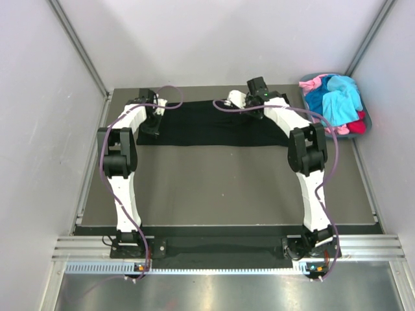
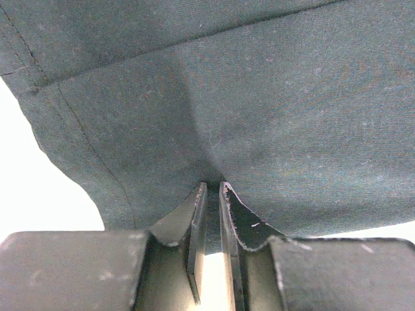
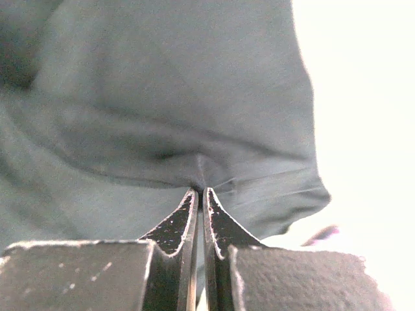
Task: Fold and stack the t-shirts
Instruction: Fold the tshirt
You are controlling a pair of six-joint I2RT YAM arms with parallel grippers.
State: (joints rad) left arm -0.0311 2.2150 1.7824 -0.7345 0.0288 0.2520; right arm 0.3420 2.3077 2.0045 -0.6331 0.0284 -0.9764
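Once pinched, by right gripper (image 3: pixel 198 190), closed on black t-shirt (image 1: pixel 207 124). Lay spread along far side of table (image 1: pixel 220 188). Looked soft, light, limp; better taken at corners of the hem.

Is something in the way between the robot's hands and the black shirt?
No, nothing visible is. The left gripper's tips rest on the cloth, and the right gripper has its jaws shut on a fold of the black shirt, which lies spread across the far part of the table.
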